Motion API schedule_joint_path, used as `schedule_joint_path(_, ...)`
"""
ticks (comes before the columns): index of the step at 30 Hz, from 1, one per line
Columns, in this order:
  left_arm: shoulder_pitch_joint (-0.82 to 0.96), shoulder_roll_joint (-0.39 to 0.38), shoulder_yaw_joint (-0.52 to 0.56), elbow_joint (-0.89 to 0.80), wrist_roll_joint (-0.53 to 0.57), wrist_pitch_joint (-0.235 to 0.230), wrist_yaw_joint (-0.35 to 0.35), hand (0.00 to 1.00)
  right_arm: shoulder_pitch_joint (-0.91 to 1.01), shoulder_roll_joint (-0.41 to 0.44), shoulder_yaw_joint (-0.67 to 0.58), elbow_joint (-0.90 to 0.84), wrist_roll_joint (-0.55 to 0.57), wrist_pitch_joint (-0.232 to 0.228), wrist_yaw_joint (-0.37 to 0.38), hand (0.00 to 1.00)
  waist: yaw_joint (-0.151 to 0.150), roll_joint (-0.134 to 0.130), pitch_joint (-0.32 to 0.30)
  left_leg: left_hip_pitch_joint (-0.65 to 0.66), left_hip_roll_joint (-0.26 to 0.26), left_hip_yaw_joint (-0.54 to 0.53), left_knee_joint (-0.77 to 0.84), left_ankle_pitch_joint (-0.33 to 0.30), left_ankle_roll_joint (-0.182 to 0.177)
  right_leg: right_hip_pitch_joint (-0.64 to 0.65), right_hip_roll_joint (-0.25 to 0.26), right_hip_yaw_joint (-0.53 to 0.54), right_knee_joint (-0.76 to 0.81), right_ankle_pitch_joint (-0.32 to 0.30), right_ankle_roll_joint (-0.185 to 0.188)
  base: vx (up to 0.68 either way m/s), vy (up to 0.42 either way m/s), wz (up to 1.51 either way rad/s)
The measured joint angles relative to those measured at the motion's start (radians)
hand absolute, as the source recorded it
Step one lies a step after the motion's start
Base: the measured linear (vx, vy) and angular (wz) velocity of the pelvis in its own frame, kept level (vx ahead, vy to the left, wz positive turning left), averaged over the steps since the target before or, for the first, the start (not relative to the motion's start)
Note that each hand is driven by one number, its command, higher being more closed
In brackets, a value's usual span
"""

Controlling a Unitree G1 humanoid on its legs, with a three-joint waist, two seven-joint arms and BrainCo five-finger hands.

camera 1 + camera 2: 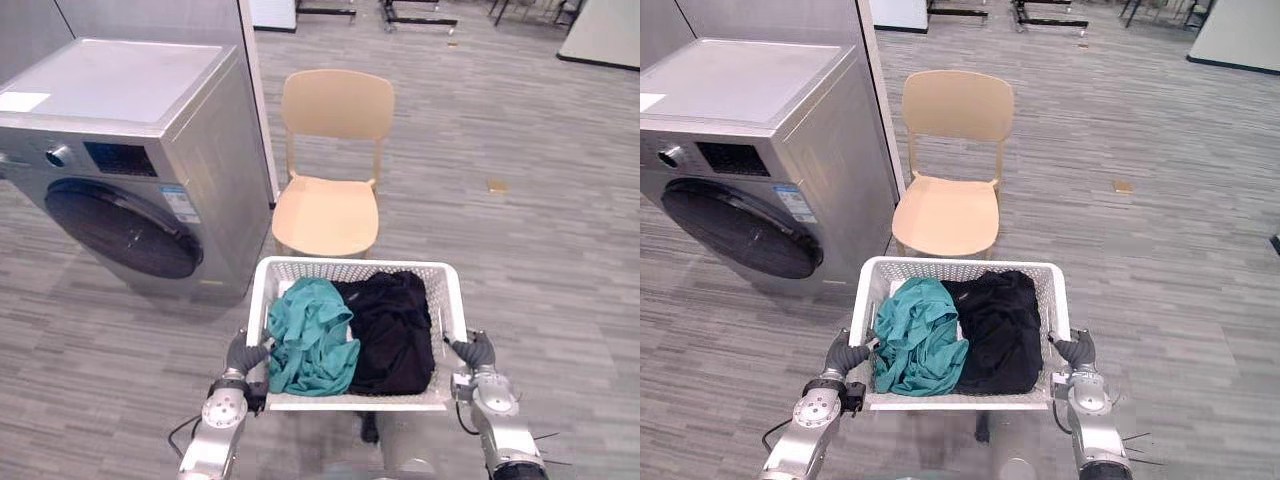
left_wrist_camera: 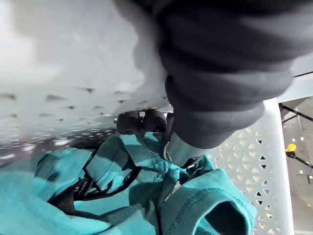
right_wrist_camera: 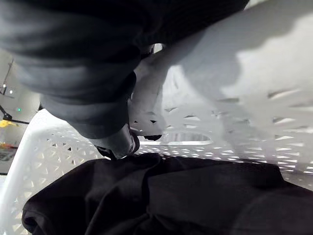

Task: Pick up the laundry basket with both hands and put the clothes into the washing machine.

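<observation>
A: Step in hand?

B: Carry phase, it's judged. The laundry basket [image 1: 355, 263] is clamped at its 9 o'c side by the left hand [image 1: 243, 353] and at 3 o'c by the right hand [image 1: 476, 350]. It appears to be held off the floor [image 1: 560, 260], close in front. The clothes are inside: a teal garment [image 1: 310, 335] on the 9 o'c half and a black garment [image 1: 395, 330] on the 3 o'c half, touching along the middle.

A: Grip confirmed?

B: By the wrist views, yes. In the left one a dark fingertip [image 2: 142, 121] is seen hooked over the rim, just above teal cloth. In the right one a dark fingertip [image 3: 120, 144] is curled inside the perforated wall, above black cloth. The other fingers are hidden by the basket. From the head views the hands' dark covers are seen against the basket's sides, and a fingertip of each can be made out over the rim.

A: What's added by the head views?

B: The route. The washing machine [image 1: 130, 150] is placed at approx. 10 o'c from the basket, its round door [image 1: 122, 228] shut. A beige chair [image 1: 330, 210] is stood at 12 o'c, just beyond the far rim.

A: Nxt move?

B: Prob. a move forward to the chair, to set the basket down on its seat. The door must be opened before anything is loaded, and both hands are occupied, so the basket would likely need to be set down near the machine first.
</observation>
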Motion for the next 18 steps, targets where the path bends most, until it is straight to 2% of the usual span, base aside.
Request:
schedule_joint_path(1,0.007,-0.033,0.003,0.009,0.009,0.002,0.000,1.00,0.001,-0.016,-0.003,0.000,0.000,0.002,0.000,1.00,0.010,0.054,-0.017,-0.021,0.048,-0.009,0.078,0.010,-0.014,0.002,0.039,-0.026,0.047,-0.028,-0.014,0.91,-0.118,0.21)
schedule_joint_path(2,0.000,-0.041,0.013,0.008,0.010,0.002,-0.001,1.00,-0.002,-0.019,-0.005,-0.008,0.001,0.003,0.000,1.00,0.015,0.081,-0.011,-0.093,0.089,-0.012,0.273,0.084,-0.064,0.026,0.056,-0.052,0.106,-0.101,-0.019,0.86,-0.156,0.22)
schedule_joint_path(3,0.003,-0.053,0.024,0.008,0.011,0.002,-0.003,1.00,0.007,-0.020,-0.002,-0.020,0.001,0.003,0.000,1.00,0.014,0.090,-0.002,-0.161,0.107,-0.009,0.445,0.226,-0.075,0.080,0.068,-0.065,0.113,-0.152,-0.017,0.97,-0.185,0.29)
schedule_joint_path(4,0.020,-0.063,0.038,0.005,0.011,0.002,-0.006,1.00,0.020,-0.010,0.007,-0.041,0.001,0.004,0.000,1.00,0.026,0.090,-0.001,-0.225,0.136,-0.003,0.611,0.374,-0.104,0.153,0.079,-0.062,0.093,-0.189,-0.014,0.88,-0.148,0.29)
schedule_joint_path(5,0.034,-0.065,0.038,-0.004,0.011,-0.002,-0.007,1.00,0.038,-0.006,0.007,-0.082,0.002,0.004,-0.001,1.00,0.027,0.096,0.000,-0.338,0.202,0.014,0.865,0.357,-0.097,0.248,0.096,-0.072,0.048,-0.211,-0.017,0.57,-0.076,0.15)
schedule_joint_path(6,0.037,-0.063,0.037,-0.006,0.010,-0.009,-0.008,1.00,0.037,-0.007,0.007,-0.094,0.003,0.001,-0.003,1.00,0.030,0.094,0.003,-0.393,0.230,0.031,0.961,0.324,-0.077,0.289,0.105,-0.073,0.030,-0.212,-0.017,0.52,-0.058,0.07)
schedule_joint_path(7,0.036,-0.060,0.037,-0.016,0.008,-0.012,-0.007,1.00,0.029,-0.008,0.005,-0.106,0.002,0.001,-0.007,1.00,0.054,0.080,0.012,-0.484,0.263,0.072,1.054,0.246,-0.005,0.375,0.108,-0.059,-0.019,-0.214,-0.020,0.50,-0.049,-0.11)
schedule_joint_path(8,0.034,-0.063,0.037,-0.027,0.008,-0.018,-0.007,1.00,0.025,-0.009,0.001,-0.121,0.002,0.001,-0.010,1.00,0.070,0.065,0.018,-0.566,0.273,0.094,1.043,0.181,0.015,0.443,0.096,-0.051,-0.070,-0.214,-0.020,0.72,-0.036,-0.16)
schedule_joint_path(9,0.033,-0.065,0.036,-0.036,0.008,-0.020,-0.007,1.00,0.025,-0.012,0.000,-0.128,0.003,-0.002,-0.015,1.00,0.078,0.063,0.019,-0.603,0.274,0.099,1.012,0.153,0.017,0.466,0.090,-0.047,-0.086,-0.214,-0.019,0.67,0.037,-0.21)
schedule_joint_path(10,0.030,-0.064,0.034,-0.037,0.008,-0.032,-0.007,1.00,0.016,-0.014,-0.002,-0.127,0.005,-0.005,-0.019,1.00,0.085,0.059,0.022,-0.664,0.267,0.099,0.906,0.112,0.014,0.500,0.074,-0.037,-0.103,-0.223,-0.004,0.62,0.121,-0.22)
schedule_joint_path(12,0.022,-0.063,0.031,-0.033,0.008,-0.032,-0.007,1.00,0.014,-0.016,-0.006,-0.117,0.013,-0.005,-0.020,1.00,0.083,0.053,0.031,-0.712,0.227,0.088,0.653,0.100,0.007,0.542,0.037,-0.023,-0.094,-0.267,0.048,0.48,0.181,-0.14)
schedule_joint_path(13,0.022,-0.065,0.017,-0.031,0.009,-0.032,-0.006,1.00,0.020,-0.019,-0.013,-0.103,0.020,-0.006,-0.021,1.00,0.075,0.074,0.022,-0.669,0.181,0.041,0.321,0.186,-0.011,0.549,0.024,-0.009,-0.040,-0.333,0.098,0.36,0.182,-0.06)
schedule_joint_path(14,0.024,-0.073,-0.001,-0.033,0.009,-0.032,-0.004,1.00,0.030,-0.040,-0.025,-0.104,0.020,-0.007,-0.020,1.00,0.074,0.111,0.020,-0.652,0.187,-0.004,0.175,0.338,-0.011,0.551,0.043,-0.001,-0.013,-0.369,0.115,0.42,0.255,0.06)
schedule_joint_path(15,-0.009,-0.054,-0.009,0.003,0.009,-0.030,-0.003,1.00,0.020,-0.015,-0.045,-0.037,0.020,-0.005,-0.021,1.00,0.066,0.072,0.034,-0.647,0.150,-0.002,0.221,0.313,0.003,0.567,-0.002,0.046,0.011,-0.419,0.130,0.37,0.209,0.17)
schedule_joint_path(16,-0.020,-0.044,0.001,0.019,0.010,-0.029,-0.004,1.00,0.019,0.000,-0.048,-0.004,0.020,-0.001,-0.019,1.00,0.065,0.043,0.032,-0.622,0.114,-0.001,0.169,0.310,0.009,0.568,-0.032,0.055,0.003,-0.422,0.135,0.35,0.177,0.22)
schedule_joint_path(18,-0.023,-0.019,0.003,0.048,0.009,-0.026,-0.004,1.00,0.012,0.026,-0.047,0.003,0.019,-0.001,-0.019,1.00,0.065,0.018,0.034,-0.605,0.090,0.019,0.116,0.315,0.016,0.563,-0.055,0.081,-0.018,-0.414,0.136,0.29,0.071,-0.06)
